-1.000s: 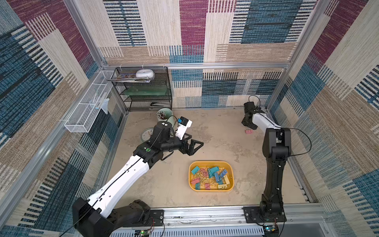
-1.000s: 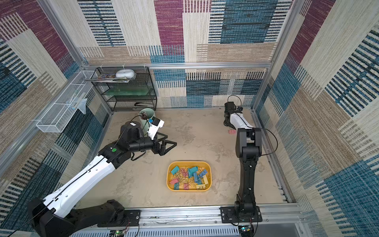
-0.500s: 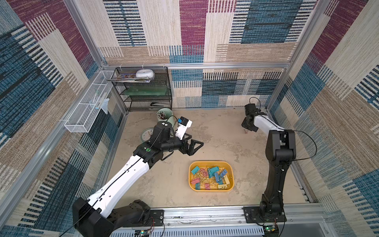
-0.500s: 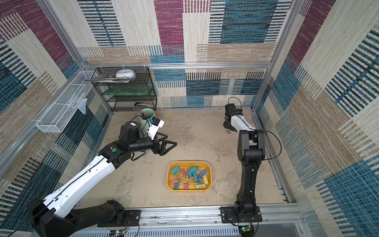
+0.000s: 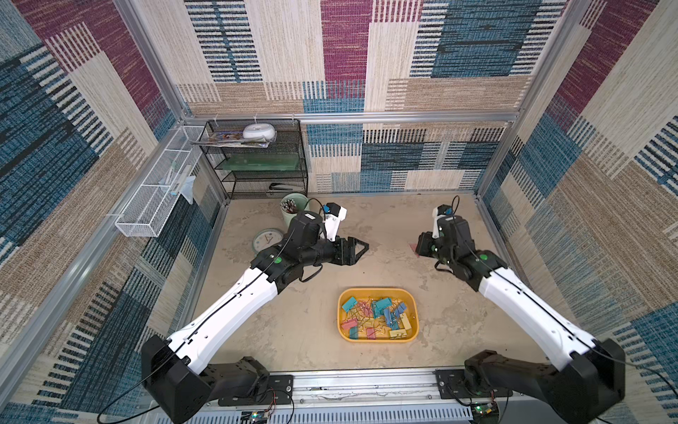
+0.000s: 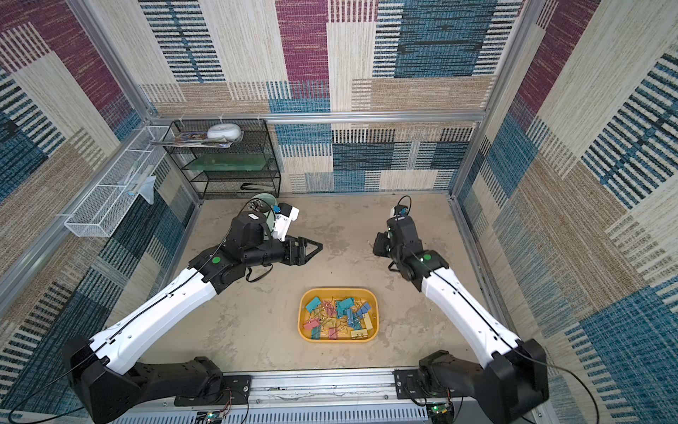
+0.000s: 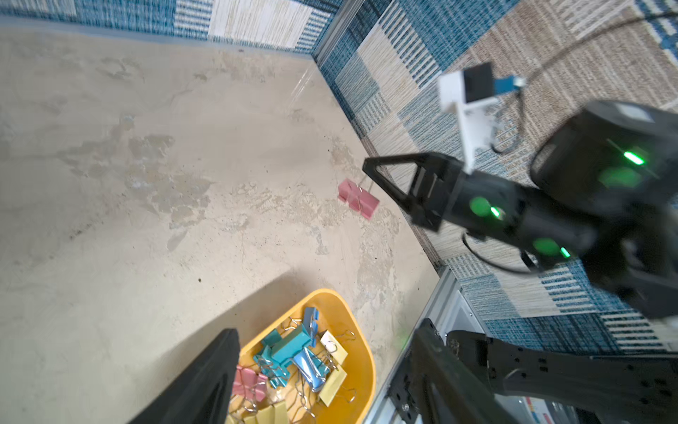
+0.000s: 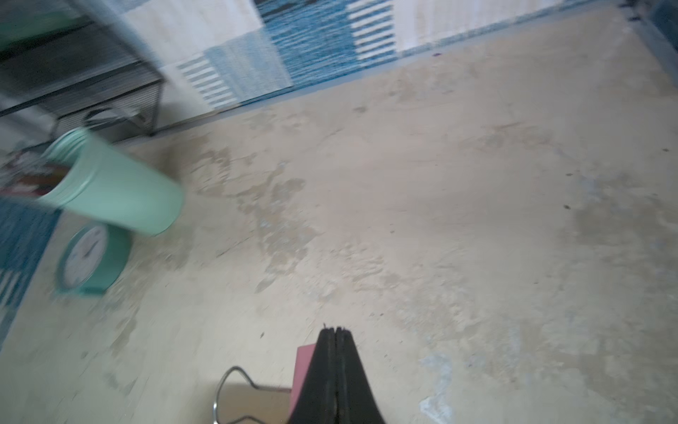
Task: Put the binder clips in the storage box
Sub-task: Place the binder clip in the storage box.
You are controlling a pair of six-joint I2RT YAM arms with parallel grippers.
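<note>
Right wrist view: right gripper (image 8: 335,332) closed tight against pink binder clip (image 8: 303,367) above table (image 5: 385,227) right of middle, hold unclear | left gripper (image 5: 359,246) open, empty | binder clips (image 5: 379,315) in storage box (image 5: 378,291) by front edge

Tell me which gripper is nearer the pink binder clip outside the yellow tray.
Right. The right gripper is shut with its tips right at the pink binder clip; the left gripper hangs open a short way to the left of it.
</note>
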